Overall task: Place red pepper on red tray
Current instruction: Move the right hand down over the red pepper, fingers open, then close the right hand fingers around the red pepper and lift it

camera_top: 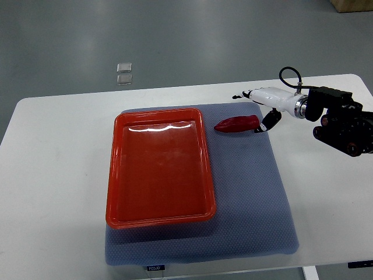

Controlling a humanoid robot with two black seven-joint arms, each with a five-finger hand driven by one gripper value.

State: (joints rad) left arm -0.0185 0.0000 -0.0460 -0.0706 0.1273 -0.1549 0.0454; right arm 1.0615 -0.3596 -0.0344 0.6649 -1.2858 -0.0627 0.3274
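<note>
Top view shows the red pepper (236, 124) lying on its side on the blue-grey mat (256, 198), just beside the upper right corner of the red tray (160, 169) but outside it, with a small gap between them. Its narrow end points to the tray and its thicker end points to the right. At this thicker end stands the right robot hand (263, 111), white with dark fingertips; one finger (269, 122) reaches down to that end of the pepper and seems to touch it, another finger (247, 94) stretches out above and apart from it. The fingers are spread and I cannot see that they grip anything. The black arm (344, 125) comes in from the right edge. The mat lies on the white bench (52, 186). Beyond the bench, on the grey floor (175, 35), are two small pale squares (124, 73).
</note>
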